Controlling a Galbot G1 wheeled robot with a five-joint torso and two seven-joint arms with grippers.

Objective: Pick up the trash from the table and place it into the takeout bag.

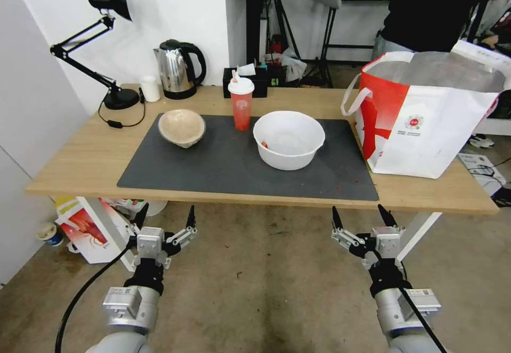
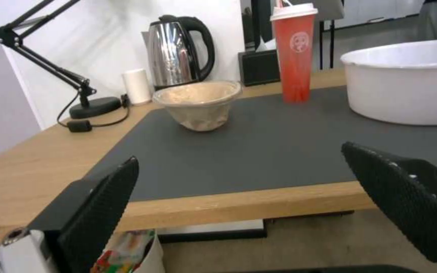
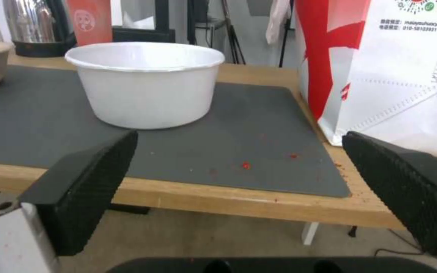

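On the table (image 1: 80, 166) lies a dark-grey mat carrying the trash: a beige pulp bowl (image 1: 181, 127) (image 2: 198, 103) at the left, a red cup with a white lid (image 1: 241, 104) (image 2: 294, 49) in the middle, and a large white bowl (image 1: 288, 139) (image 3: 145, 81) to its right. The takeout bag (image 1: 426, 124) (image 3: 380, 68) stands open at the table's right end. Both grippers hang in front of the table's near edge, above the top. My left gripper (image 1: 165, 220) (image 2: 239, 201) is open and holds nothing. My right gripper (image 1: 362, 220) (image 3: 239, 189) is open too, also holding nothing.
A steel kettle (image 1: 178, 68), a small white cup (image 1: 150, 88) and a black desk lamp (image 1: 109, 44) stand along the back left. A black box (image 1: 250, 82) sits behind the red cup. Under the table's left end stands a smaller red-and-white bag (image 1: 88, 230). A person stands behind the takeout bag.
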